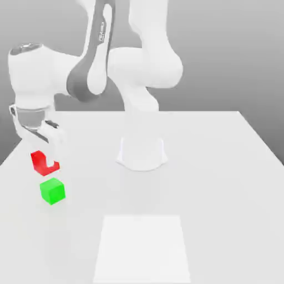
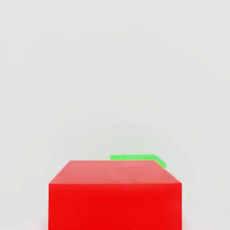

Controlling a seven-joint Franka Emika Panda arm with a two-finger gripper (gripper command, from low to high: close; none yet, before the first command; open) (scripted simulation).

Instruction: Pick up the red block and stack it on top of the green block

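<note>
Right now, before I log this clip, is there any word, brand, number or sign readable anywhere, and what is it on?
Grey band on the white robot arm: a small white marking, too blurred to read.
Small bright red block: plain faces, no text.
Small bright green cube: plain faces, no text.
White table and the pale square patch on it: no text.

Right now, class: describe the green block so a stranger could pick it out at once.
Start at the white table and go to its edge on the exterior view's left, below the gripper. The green block sits beside the red block; it alone is green.
</note>
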